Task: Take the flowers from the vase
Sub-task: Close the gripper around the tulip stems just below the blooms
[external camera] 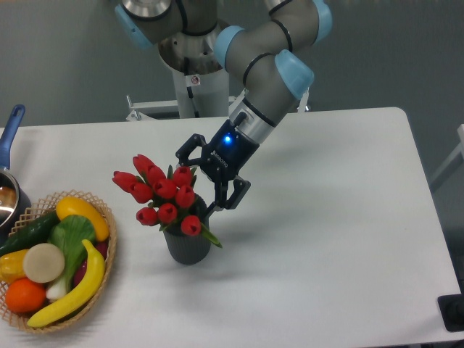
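The flowers [164, 193], a bunch of red tulip buds with green leaves, stand in the small dark grey vase [187, 249] on the white table, left of centre. My gripper [198, 182] reaches down from the upper right and is open. Its jaws stand apart at the right side of the bunch, one finger [184, 152] behind the top buds and the other finger [230, 196] to the right of the lower buds. I cannot tell whether the fingers touch the flowers. The stems are hidden inside the vase.
A wicker basket [107, 255] with fruit and vegetables sits at the table's front left. A pot with a blue handle [10, 132] is at the left edge. A dark object [454, 312] sits at the right edge. The arm's base stands behind the table.
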